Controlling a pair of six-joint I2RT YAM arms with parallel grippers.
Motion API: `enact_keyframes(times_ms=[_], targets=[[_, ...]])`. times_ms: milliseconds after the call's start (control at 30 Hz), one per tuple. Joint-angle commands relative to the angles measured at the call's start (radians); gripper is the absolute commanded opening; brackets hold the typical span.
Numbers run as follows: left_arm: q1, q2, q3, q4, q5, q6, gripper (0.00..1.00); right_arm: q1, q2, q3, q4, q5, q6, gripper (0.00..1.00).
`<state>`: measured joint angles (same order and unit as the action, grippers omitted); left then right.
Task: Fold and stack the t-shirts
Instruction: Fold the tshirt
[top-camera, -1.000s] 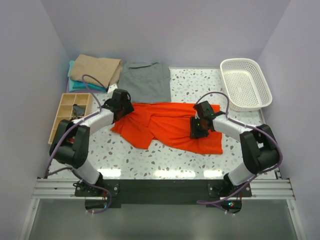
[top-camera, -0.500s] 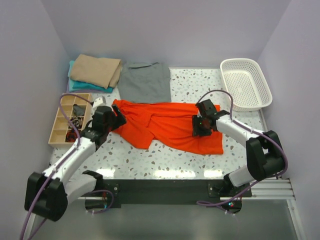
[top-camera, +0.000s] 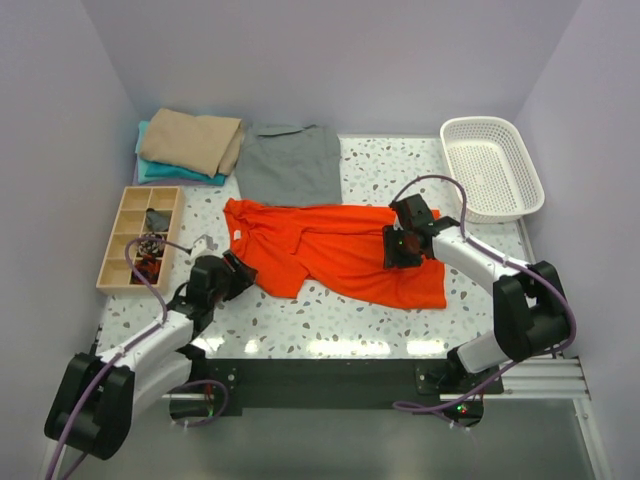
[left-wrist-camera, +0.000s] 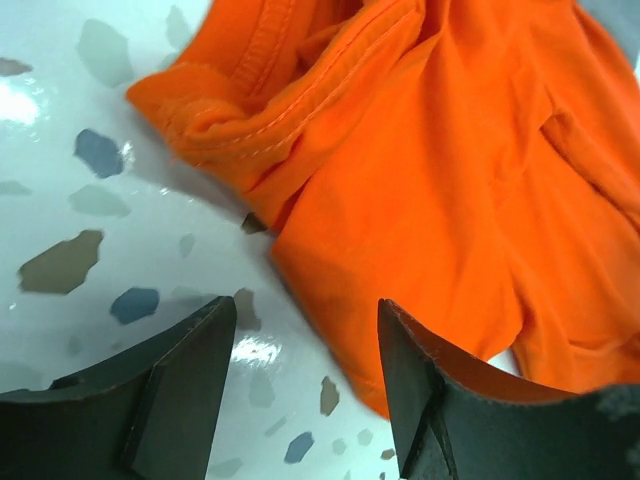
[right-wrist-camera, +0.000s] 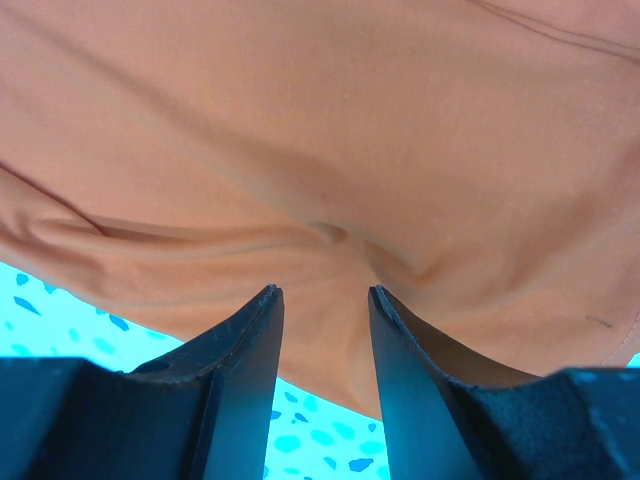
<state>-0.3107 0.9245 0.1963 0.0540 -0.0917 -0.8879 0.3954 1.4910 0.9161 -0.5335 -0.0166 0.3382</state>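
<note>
On the speckled bench, seen from above, the orange-red shirt lies spread and rumpled across the middle, one edge folded over itself. The grey shirt lies flat just behind it, their edges touching. At the far left corner the folded tan shirt rests on the folded teal shirt. A wooden tray with small items in some compartments stands at the left edge; a white mesh basket stands at the far right.

The left tool sits low beside the near left corner of the orange-red shirt. In its wrist view the left tool stands wide apart, with nothing between its jaws; bare bench and the shirt's hem lie beyond.

The right tool rests over the shirt's right half. In its wrist view the right tool shows a narrow gap, with cloth puckered just ahead; whether it nips the cloth cannot be told.
</note>
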Motion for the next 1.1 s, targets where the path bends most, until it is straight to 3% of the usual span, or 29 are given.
enact_keyframes(times_ms=[0, 67, 233, 267, 300, 400, 667, 800, 933, 1067], targets=[[-0.004, 0.094, -0.052, 0.203, 0.026, -0.045, 0.64, -0.001, -0.009, 0.029, -0.011, 0.009, -0.016, 0.44], [-0.004, 0.150, -0.054, 0.269, 0.032, -0.043, 0.62, -0.003, -0.005, 0.030, -0.011, 0.006, -0.011, 0.44], [-0.004, 0.191, -0.049, 0.297, 0.072, -0.042, 0.39, -0.001, -0.018, 0.029, -0.023, 0.015, -0.013, 0.44], [-0.004, 0.172, -0.051, 0.287, 0.072, -0.042, 0.33, -0.003, -0.020, 0.030, -0.026, 0.014, -0.013, 0.44], [-0.004, 0.160, -0.049, 0.271, 0.072, -0.042, 0.17, -0.003, -0.021, 0.030, -0.029, 0.014, -0.014, 0.44], [-0.004, 0.093, -0.031, 0.179, 0.076, -0.030, 0.00, -0.001, -0.029, 0.029, -0.034, 0.014, -0.013, 0.44], [-0.007, -0.150, 0.130, -0.271, 0.052, 0.015, 0.00, -0.001, -0.043, 0.030, -0.043, 0.038, -0.018, 0.44], [-0.007, -0.182, 0.230, -0.431, 0.067, 0.027, 0.00, -0.001, -0.037, 0.029, -0.039, 0.035, -0.018, 0.44], [-0.007, -0.144, 0.288, -0.410, 0.087, 0.033, 0.01, -0.001, -0.029, 0.035, -0.034, 0.033, -0.019, 0.44], [-0.007, 0.012, 0.347, -0.277, 0.086, 0.049, 0.12, -0.003, -0.018, 0.038, -0.031, 0.037, -0.022, 0.44]])
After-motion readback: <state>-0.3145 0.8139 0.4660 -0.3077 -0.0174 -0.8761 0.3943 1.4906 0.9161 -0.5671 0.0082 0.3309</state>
